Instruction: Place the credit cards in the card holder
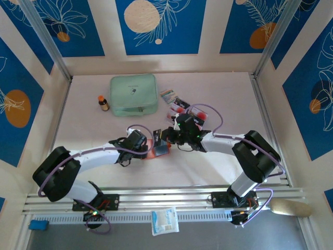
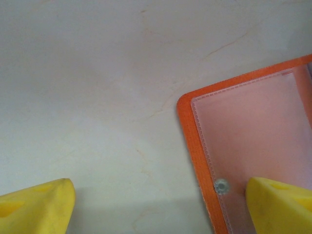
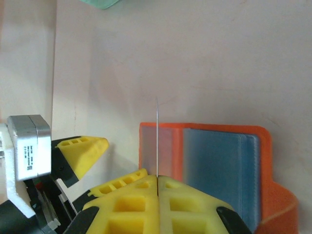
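Right tool [image 3: 157, 178] pinches a card [image 3: 157, 131] edge-on over the holder [image 3: 273, 195]; spare cards [image 1: 180, 108] lie at its 1 o'clock. Left tool [image 2: 158, 204] is spread, perhaps pinning it. A tilted card could jam at the sleeve [image 3: 219, 161].

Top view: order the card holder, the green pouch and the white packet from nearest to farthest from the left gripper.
1. Card holder: right at the left gripper fingertips, just to its right.
2. Green pouch: farther back, slightly left.
3. White packet: farthest, down at the near edge.
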Robot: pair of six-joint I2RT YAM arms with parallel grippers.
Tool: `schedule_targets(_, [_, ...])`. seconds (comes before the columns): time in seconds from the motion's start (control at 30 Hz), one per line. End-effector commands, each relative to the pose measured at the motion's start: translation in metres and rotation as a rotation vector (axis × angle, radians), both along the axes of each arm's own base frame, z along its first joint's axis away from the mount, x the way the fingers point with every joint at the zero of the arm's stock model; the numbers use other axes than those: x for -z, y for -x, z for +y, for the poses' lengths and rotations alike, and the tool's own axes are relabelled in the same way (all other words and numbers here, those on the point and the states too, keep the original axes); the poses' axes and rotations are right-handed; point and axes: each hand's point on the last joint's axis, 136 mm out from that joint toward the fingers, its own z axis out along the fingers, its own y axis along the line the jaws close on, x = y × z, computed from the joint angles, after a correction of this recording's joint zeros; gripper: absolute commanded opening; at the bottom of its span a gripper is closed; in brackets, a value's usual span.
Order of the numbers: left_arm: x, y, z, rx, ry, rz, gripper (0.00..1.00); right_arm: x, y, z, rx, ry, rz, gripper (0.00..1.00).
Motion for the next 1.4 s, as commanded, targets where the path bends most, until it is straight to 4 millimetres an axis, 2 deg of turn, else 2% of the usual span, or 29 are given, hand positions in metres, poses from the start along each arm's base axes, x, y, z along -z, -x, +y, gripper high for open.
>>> schedule_targets(0.0, [0.003,0.001,0.008,-0.028,-0.015,0.001,0.9,0.006,-0.001,0.004,0.004,-0.012,0.003,0.0])
schedule_targets(0.5, [0.006,0.001,0.009,-0.03,-0.019,0.005,0.9,0.035,0.009,0.005,-0.013,-0.001,0.051,0.0])
schedule_targets(1.1, [0.008,0.002,0.009,-0.031,-0.018,0.007,0.9,0.049,0.018,0.013,-0.049,-0.037,0.105,0.0])
schedule_targets(1.37, [-0.003,-0.003,0.017,-0.061,-0.049,-0.016,0.91,0.054,0.023,0.009,-0.054,-0.018,0.126,0.0])
